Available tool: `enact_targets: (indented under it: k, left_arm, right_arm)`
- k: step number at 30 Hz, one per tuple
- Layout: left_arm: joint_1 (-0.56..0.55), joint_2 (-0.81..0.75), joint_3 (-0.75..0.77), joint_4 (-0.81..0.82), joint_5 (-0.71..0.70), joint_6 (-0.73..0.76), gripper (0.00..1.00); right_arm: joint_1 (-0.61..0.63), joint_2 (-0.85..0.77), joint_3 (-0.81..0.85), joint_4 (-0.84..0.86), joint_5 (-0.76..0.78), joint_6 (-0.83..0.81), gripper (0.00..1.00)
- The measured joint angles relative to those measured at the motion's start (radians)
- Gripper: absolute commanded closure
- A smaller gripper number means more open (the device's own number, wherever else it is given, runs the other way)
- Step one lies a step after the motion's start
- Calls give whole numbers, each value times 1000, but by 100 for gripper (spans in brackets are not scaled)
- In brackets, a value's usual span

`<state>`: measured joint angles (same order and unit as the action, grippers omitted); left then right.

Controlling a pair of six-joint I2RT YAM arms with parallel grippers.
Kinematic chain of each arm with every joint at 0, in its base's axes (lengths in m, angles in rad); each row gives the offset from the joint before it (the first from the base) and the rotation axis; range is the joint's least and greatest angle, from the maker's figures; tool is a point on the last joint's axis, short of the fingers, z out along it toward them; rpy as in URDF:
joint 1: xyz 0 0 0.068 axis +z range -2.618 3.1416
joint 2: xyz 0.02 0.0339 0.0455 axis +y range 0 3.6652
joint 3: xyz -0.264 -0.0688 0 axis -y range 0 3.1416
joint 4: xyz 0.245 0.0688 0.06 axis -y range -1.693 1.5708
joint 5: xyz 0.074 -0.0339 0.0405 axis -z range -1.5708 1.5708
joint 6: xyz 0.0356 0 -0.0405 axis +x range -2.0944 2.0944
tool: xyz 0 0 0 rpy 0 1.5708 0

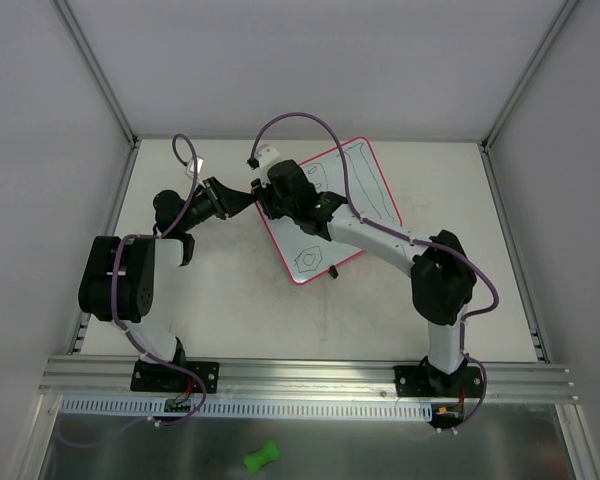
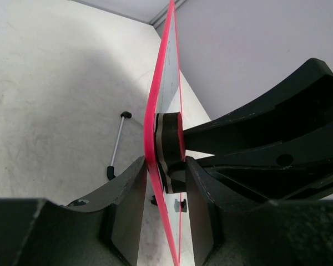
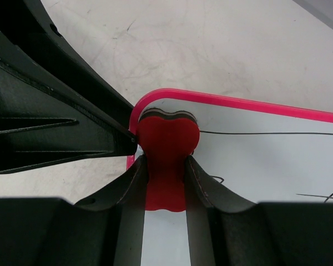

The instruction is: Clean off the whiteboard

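The whiteboard (image 1: 365, 190), white with a pink-red frame, lies askew at the table's back centre, with dark doodles on it. My left gripper (image 1: 248, 190) clamps the board's left corner; in the left wrist view (image 2: 165, 160) the pink edge (image 2: 155, 100) runs between its fingers. My right gripper (image 1: 270, 203) is shut on a red bone-shaped eraser (image 3: 166, 136). It presses the eraser's dark felt side on the board (image 3: 255, 160) just inside that same corner, beside the left fingers. The eraser also shows in the left wrist view (image 2: 167, 147).
A hexagon doodle (image 1: 310, 257) sits near the board's front corner and long lines (image 1: 358, 170) near its back. A thin marker line (image 3: 266, 133) runs right of the eraser. A white rod with black ends (image 2: 116, 147) lies under the board. A green bone-shaped piece (image 1: 262, 456) lies below the rail.
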<state>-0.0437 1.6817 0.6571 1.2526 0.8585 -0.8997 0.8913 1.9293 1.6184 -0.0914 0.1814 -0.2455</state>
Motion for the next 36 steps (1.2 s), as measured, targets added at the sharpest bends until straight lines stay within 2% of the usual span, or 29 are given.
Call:
enact_targets:
  k: [14,27,36]
  left_arm:
    - [0,2,0,0,0,-2,66]
    - [0,2,0,-2,-7,-1,66]
    - [0,2,0,-2,-7,0,66]
  right_arm:
    - [2,14,27,-27,51,8,100]
    - [-69,11,27,-26,29,69,100]
    - [-73,7,27,-28,6,61,100]
